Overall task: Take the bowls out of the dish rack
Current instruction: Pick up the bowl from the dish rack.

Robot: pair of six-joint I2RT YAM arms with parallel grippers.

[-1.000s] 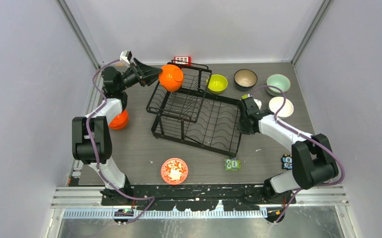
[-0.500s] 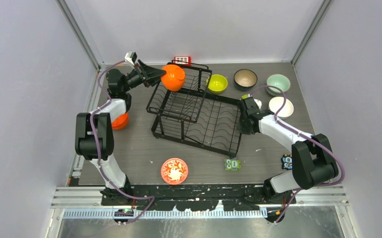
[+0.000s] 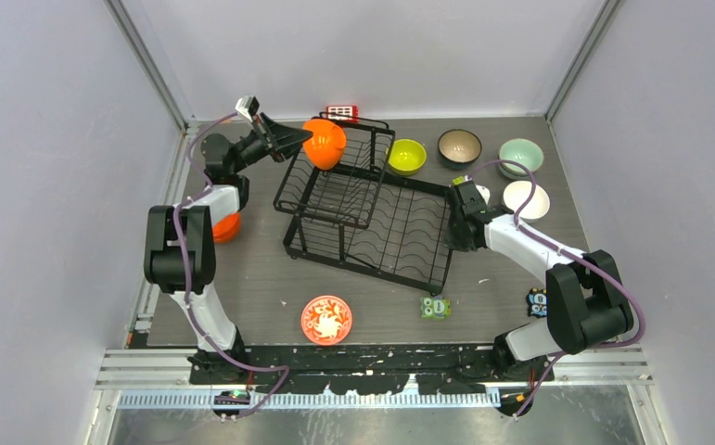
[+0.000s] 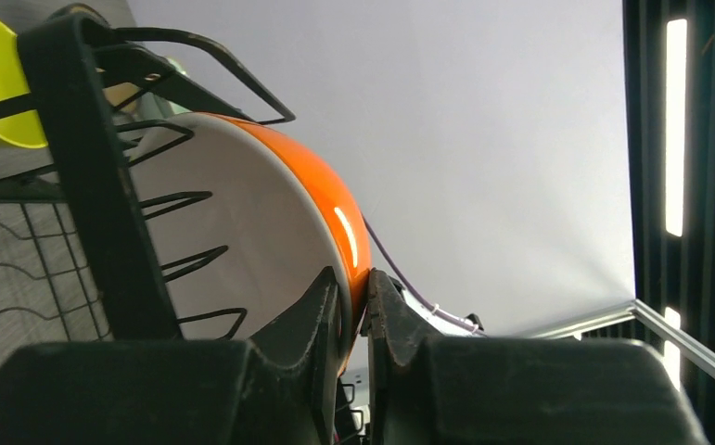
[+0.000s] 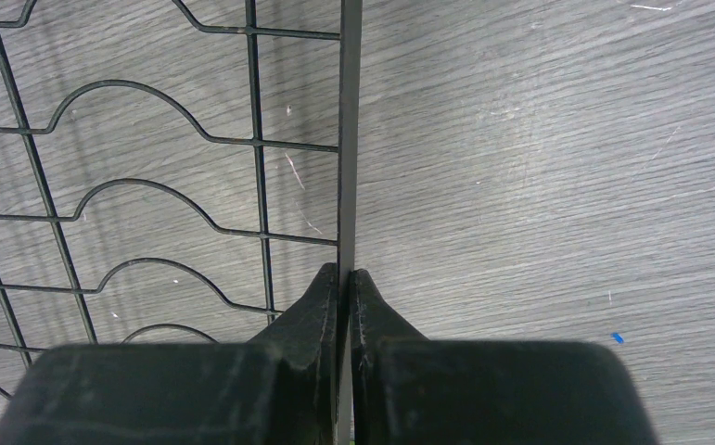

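The black wire dish rack [image 3: 372, 204] stands mid-table in two hinged sections. My left gripper [image 3: 305, 142] is shut on the rim of an orange bowl [image 3: 325, 141], held on edge over the rack's raised far-left section; the bowl [image 4: 270, 241] shows a white inside in the left wrist view, with the gripper [image 4: 354, 301] pinching its rim. My right gripper [image 3: 453, 225] is shut on the rack's right edge bar [image 5: 349, 139], jaws [image 5: 345, 283] closed on the wire. On the table lie another orange bowl [image 3: 224, 225], a lime bowl [image 3: 407, 156], a brown bowl [image 3: 459, 146], a mint bowl [image 3: 520, 156], a white bowl [image 3: 527, 198] and a red floral bowl [image 3: 326, 319].
A small red gridded block [image 3: 340, 113] sits behind the rack. A green toy figure [image 3: 436, 307] and a dark toy figure [image 3: 537, 303] lie near the front right. Grey walls enclose the table on three sides.
My left gripper has moved the orange bowl slightly to the right. The right arm has not moved.
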